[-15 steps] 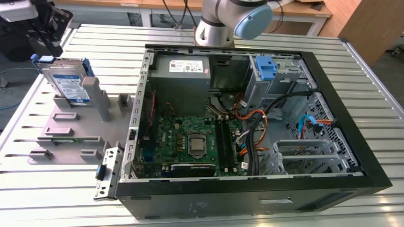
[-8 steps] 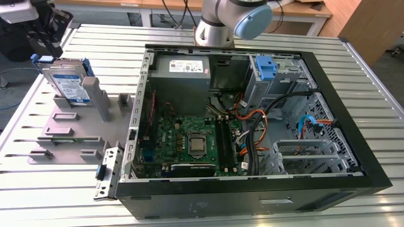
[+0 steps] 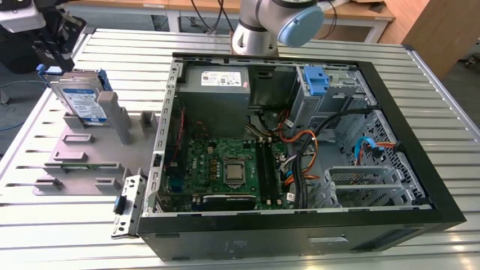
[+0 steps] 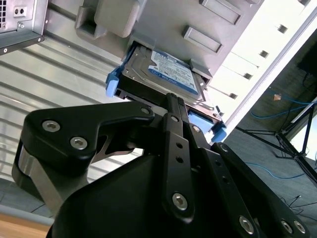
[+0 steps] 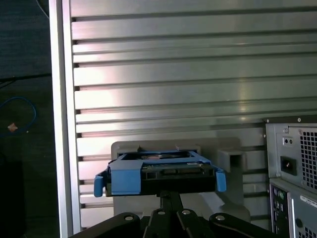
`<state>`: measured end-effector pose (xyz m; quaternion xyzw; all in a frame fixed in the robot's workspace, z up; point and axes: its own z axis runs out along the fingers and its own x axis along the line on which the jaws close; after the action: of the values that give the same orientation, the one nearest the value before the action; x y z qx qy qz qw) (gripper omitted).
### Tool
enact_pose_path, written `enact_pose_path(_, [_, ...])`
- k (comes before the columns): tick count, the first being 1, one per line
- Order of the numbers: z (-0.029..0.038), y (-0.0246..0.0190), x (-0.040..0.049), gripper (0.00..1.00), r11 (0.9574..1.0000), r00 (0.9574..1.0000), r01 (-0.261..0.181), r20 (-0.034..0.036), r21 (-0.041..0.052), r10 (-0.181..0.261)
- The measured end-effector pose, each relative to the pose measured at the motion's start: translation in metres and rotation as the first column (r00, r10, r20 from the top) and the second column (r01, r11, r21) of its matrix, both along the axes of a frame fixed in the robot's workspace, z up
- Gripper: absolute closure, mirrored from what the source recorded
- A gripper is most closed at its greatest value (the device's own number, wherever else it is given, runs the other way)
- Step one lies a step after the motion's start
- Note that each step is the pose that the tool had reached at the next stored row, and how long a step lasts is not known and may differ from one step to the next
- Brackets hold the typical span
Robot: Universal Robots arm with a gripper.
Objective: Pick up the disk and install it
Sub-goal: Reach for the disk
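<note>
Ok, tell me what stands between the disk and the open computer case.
In the exterior view, the grey fixture's upright posts stand between the disk and the computer case.

The exterior view looks down from high and well back onto the slatted table (image 3: 45,239). It takes in the whole open computer case (image 3: 285,233) and, at the exterior view's left, the grey holder (image 3: 82,160) with the disk (image 3: 81,101) standing in it. Both wrist views sit close behind the gripper (image 4: 172,101), whose black links lie in their foreground: the second wrist view faces the disk's labelled side, while the first wrist view faces its blue-railed edge, with table slats beyond. All three views share the disk, holder and table.
</note>
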<state>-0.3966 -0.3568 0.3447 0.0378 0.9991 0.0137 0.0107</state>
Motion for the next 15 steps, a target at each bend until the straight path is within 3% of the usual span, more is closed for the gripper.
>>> enact_pose_path(15, [-0.0061,0.0037,-0.0036,0.89,1.0000,1.0000,0.000,0.0000,0.0001,0.000])
